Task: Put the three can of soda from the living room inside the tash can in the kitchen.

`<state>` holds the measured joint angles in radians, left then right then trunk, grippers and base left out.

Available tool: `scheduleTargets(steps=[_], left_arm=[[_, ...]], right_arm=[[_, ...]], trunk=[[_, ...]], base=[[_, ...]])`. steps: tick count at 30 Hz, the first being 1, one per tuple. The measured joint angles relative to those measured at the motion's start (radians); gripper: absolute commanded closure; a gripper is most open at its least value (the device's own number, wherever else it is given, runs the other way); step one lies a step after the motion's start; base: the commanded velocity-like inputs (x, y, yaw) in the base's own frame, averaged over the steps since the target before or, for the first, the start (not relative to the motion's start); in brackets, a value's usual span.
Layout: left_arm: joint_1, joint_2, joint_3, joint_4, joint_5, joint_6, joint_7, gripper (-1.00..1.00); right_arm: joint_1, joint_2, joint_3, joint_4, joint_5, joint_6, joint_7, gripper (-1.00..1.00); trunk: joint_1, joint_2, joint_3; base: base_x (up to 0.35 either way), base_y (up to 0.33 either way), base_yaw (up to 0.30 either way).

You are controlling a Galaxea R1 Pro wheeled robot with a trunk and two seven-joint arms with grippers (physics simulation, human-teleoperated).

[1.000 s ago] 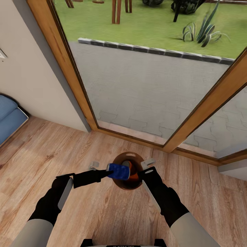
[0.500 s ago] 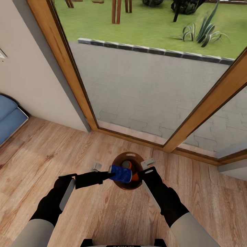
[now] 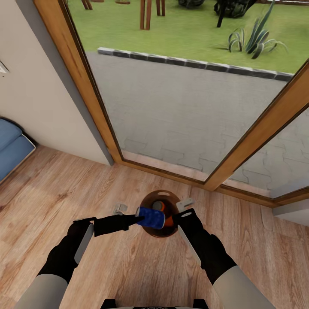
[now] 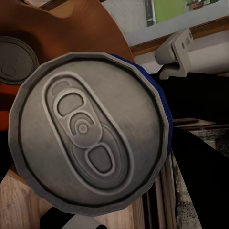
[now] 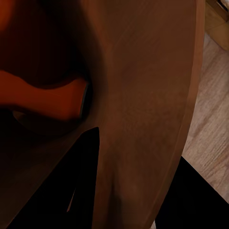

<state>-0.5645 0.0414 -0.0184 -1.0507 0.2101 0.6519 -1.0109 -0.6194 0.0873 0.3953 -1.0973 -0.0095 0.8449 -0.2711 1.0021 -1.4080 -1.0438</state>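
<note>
A dark blue can of soda (image 3: 151, 217) lies on its side just above the opening of the tash can (image 3: 165, 198), and my left gripper (image 3: 138, 218) is shut on it. In the left wrist view the can's silvery top (image 4: 90, 143) faces the camera, with the bin's brown inside (image 4: 81, 33) behind it. Orange cans lie in the bin; one silvery top (image 3: 159, 205) shows, as does the top (image 4: 16, 59) of one. My right gripper (image 3: 178, 216) is shut on the bin's wall (image 5: 143, 95), one finger (image 5: 81, 186) inside near an orange can (image 5: 43, 100).
The bin hangs low over the light wood plank floor (image 3: 107, 262). Wood-framed glass doors (image 3: 103, 124) stand just ahead, with a paved patio and lawn beyond. A pale wall is at the left, and a blue sofa (image 3: 10, 148) edge sits at the far left.
My left gripper has carried the blue can a little to the right, further over the bin's opening. Over the last half second nothing has moved.
</note>
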Motion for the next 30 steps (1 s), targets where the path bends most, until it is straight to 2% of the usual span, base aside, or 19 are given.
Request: scheduleTargets(steps=[11,13,17,21,25,30], left_arm=[[0.000,0.000,0.000,-0.001,0.000,0.000,0.001,1.00],[0.000,0.000,0.000,-0.001,0.000,0.000,0.002,1.00],[0.000,0.000,0.000,-0.003,0.000,0.000,0.002,1.00],[0.000,0.000,0.000,-0.003,0.000,0.000,0.002,1.00],[0.000,0.000,0.000,-0.003,0.000,0.000,0.002,1.00],[0.000,0.000,-0.001,-0.003,0.000,0.000,0.002,1.00]], right_arm=[[0.000,0.001,0.002,-0.003,0.000,0.000,-0.002,1.00],[0.000,0.002,0.002,-0.003,-0.020,-0.003,-0.026,1.00],[0.000,0.001,0.001,-0.004,0.014,0.005,-0.066,1.00],[0.000,0.003,0.002,-0.004,-0.014,-0.002,-0.072,1.00],[0.000,0.003,0.001,-0.005,0.002,0.004,-0.075,1.00],[0.000,0.003,0.002,-0.006,-0.006,0.002,-0.075,1.00]], trunk=[[0.000,0.000,0.000],[0.000,0.000,0.000],[0.000,0.000,0.000],[0.000,0.000,0.000],[0.000,0.000,0.000],[0.000,0.000,0.000]], base=[[0.000,0.000,0.000],[0.000,0.000,0.000],[0.000,0.000,0.000],[0.000,0.000,0.000],[0.000,0.000,0.000],[0.000,0.000,0.000]])
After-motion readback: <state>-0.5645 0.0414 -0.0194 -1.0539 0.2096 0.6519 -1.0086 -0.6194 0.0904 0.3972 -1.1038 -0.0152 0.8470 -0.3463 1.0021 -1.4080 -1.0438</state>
